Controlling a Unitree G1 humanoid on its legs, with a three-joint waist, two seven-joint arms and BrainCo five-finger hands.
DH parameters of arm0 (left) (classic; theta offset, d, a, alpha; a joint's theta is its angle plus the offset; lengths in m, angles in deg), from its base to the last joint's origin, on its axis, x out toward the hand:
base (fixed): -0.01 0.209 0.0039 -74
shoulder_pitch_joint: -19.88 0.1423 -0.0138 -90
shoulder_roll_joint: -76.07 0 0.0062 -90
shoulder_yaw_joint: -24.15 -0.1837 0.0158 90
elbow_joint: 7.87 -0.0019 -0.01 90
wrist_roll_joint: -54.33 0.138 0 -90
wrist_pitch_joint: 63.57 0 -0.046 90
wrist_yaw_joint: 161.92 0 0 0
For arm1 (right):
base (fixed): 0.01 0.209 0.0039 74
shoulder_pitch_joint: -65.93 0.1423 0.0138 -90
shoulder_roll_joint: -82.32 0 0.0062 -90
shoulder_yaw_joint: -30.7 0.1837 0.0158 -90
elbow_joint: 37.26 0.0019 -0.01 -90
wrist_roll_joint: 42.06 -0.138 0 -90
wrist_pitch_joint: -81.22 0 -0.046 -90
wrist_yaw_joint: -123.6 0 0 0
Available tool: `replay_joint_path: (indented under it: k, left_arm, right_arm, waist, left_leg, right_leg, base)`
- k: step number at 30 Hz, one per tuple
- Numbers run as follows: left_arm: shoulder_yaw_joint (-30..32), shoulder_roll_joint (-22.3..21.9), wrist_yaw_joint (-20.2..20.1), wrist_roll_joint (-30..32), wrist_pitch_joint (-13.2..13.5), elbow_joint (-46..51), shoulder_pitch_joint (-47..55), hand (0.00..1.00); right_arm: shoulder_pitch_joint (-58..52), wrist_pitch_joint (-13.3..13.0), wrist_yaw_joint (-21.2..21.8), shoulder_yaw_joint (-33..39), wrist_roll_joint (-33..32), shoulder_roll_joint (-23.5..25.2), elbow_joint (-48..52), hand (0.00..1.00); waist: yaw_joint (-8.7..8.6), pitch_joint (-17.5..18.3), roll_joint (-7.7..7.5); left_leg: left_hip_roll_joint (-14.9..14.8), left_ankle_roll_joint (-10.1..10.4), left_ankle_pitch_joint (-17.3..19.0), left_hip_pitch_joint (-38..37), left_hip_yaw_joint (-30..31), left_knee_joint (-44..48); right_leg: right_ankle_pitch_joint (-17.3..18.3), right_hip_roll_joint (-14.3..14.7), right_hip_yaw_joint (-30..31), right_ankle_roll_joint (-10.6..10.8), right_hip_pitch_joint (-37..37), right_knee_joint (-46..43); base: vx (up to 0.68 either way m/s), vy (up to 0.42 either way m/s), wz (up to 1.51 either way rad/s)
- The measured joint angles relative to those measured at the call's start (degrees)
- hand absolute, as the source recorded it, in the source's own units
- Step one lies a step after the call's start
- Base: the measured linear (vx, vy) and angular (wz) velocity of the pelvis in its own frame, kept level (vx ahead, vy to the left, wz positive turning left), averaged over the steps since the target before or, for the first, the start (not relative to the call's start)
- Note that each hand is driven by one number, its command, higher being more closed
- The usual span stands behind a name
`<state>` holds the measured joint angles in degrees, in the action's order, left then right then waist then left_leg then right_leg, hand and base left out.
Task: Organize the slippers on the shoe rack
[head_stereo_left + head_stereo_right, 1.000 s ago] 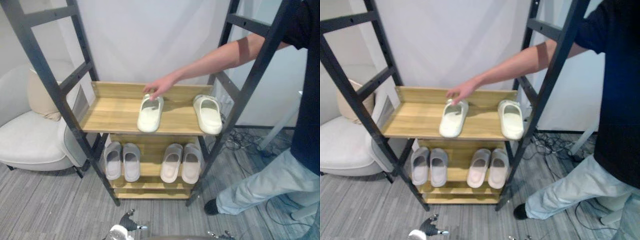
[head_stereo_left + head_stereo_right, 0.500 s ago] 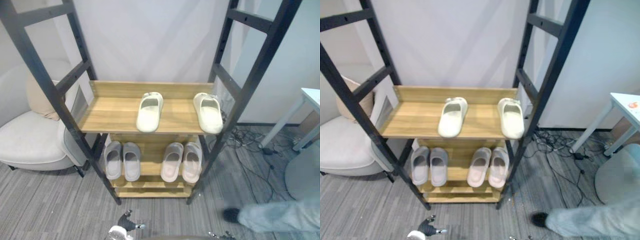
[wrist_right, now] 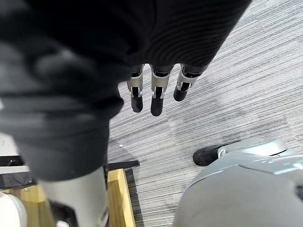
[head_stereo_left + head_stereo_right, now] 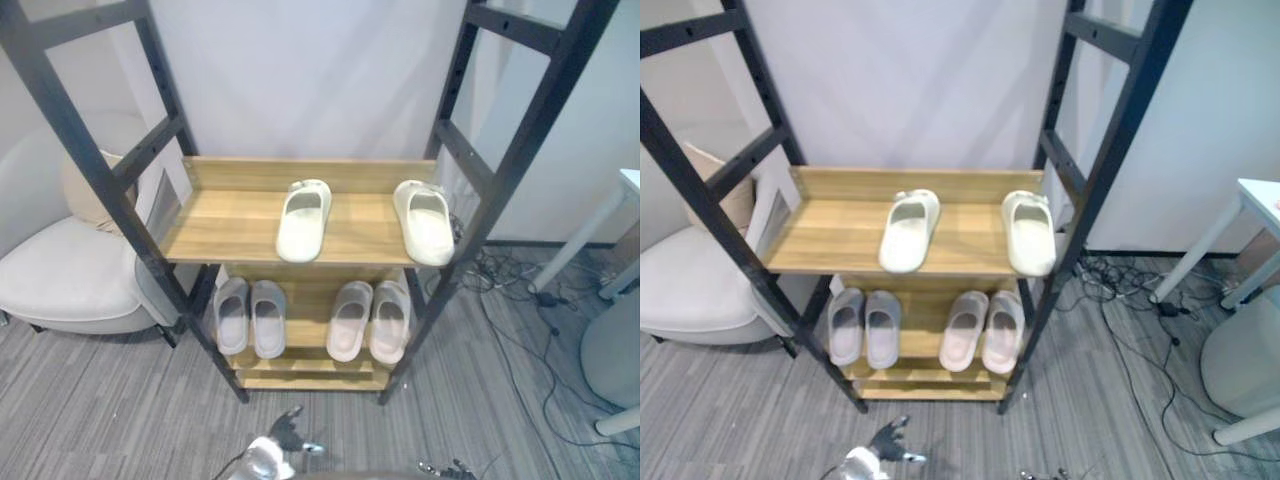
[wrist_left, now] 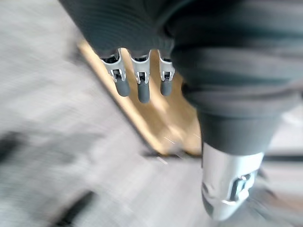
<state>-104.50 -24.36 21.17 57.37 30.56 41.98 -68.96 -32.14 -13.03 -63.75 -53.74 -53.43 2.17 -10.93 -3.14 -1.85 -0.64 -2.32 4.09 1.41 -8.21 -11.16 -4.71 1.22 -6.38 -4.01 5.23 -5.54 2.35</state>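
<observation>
I see a plain white wall (image 4: 300,80) across the back, evenly lit, with the shoe rack (image 4: 230,225) standing against it. The floor (image 4: 90,410) is grey carpet with fine stripes. On the floor's left side sits a white armchair (image 4: 60,285) with a beige cushion (image 4: 80,190) propped against its back. Toward the floor's right edge I make out a white table (image 4: 1262,195), a pale rounded object (image 4: 1240,365) near it, and dark cables (image 4: 1130,290) trailing by the wall.

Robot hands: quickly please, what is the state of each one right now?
Left robot hand: open, fingers straight, holding nothing.
Right robot hand: open, fingers straight, holding nothing.
</observation>
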Motion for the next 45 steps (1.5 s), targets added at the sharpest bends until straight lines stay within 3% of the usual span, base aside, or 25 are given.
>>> replay_joint_path:
  k: [4, 7, 10, 16, 26, 36, 45]
  left_arm:
    - [-7.80, 0.04, -3.60, -10.22, 0.92, 23.48, -1.20, 0.00]
    - [-7.30, -0.05, -3.32, -15.17, 2.55, 32.63, -6.60, 0.00]
    - [-3.17, -0.08, -1.04, -15.69, 4.17, 35.96, -14.12, 0.00]
    - [3.80, -0.09, 5.31, -13.74, 4.62, 35.05, -21.78, 0.00]
    - [17.44, 1.45, 12.75, -8.42, 3.82, 19.69, -32.84, 0.00]
    - [25.24, 8.07, 16.96, -4.22, 1.54, 7.92, -42.26, 0.00]
    - [27.80, 9.39, 18.04, -3.07, 1.12, 5.81, -44.69, 0.00]
  right_arm:
    - [-0.07, -0.43, -0.09, -0.76, 0.00, -0.87, 0.00, 0.00]
    - [0.22, -0.50, -0.48, -1.36, 0.02, -1.33, -0.01, 0.00]
    - [0.69, -0.44, -0.68, -1.84, 0.05, -1.78, -0.05, 0.00]
    - [1.45, -0.29, -1.65, -3.52, 0.07, -1.91, 0.07, 0.00]
    - [0.91, 0.45, -1.44, -3.45, 0.19, -1.41, 2.35, 0.00]
    - [0.54, 0.42, -0.13, -1.77, 0.25, -0.58, 4.13, 0.00]
    - [0.75, 0.23, 0.50, -1.25, 0.25, -0.56, 4.33, 0.00]
  waist:
    - [-0.08, 0.45, 1.17]
    - [-0.16, 0.86, 1.76]
    - [-0.18, 1.46, 2.08]
    - [-0.38, 1.90, 1.81]
    - [-1.03, 1.90, 0.80]
    - [-1.95, 0.94, 0.20]
    - [-2.76, 0.37, 0.77]
  left_leg:
    - [0.01, -0.24, 0.18, 0.31, 0.15, -0.06]
    - [-0.03, -0.30, 0.24, 0.53, 0.14, -0.05]
    - [-0.16, -0.31, 0.22, 1.31, 0.28, 0.05]
    - [-0.12, -0.33, 0.21, 1.30, 0.30, 0.15]
    - [-0.19, -0.34, 0.19, 2.24, -0.69, 0.85]
    - [-0.24, -0.31, 0.18, 2.69, -2.48, -0.13]
    - [-0.21, -0.32, 0.18, 3.34, -2.45, -0.08]
  right_leg:
    - [0.02, 0.14, 0.00, -0.02, 0.12, -0.07]
    - [0.02, 0.43, -0.03, -0.03, 0.26, 0.09]
    - [-0.01, 0.58, -0.14, -0.06, 0.91, 0.07]
    - [-0.10, 0.53, -0.16, -0.12, 0.88, 0.08]
    - [-1.84, 0.52, 0.29, -0.38, 1.17, 1.95]
    - [-2.10, 0.77, 2.11, -0.41, 2.92, 2.15]
    - [-2.17, 0.79, 2.46, -0.45, 3.67, 2.15]
  base:
    - [0.04, -0.017, 0.02]
    - [0.04, -0.025, -0.02]
    - [0.00, -0.037, 0.01]
    - [-0.01, -0.007, 0.00]
    - [-0.04, -0.015, -0.05]
    - [-0.01, -0.016, -0.09]
    - [0.00, -0.013, -0.01]
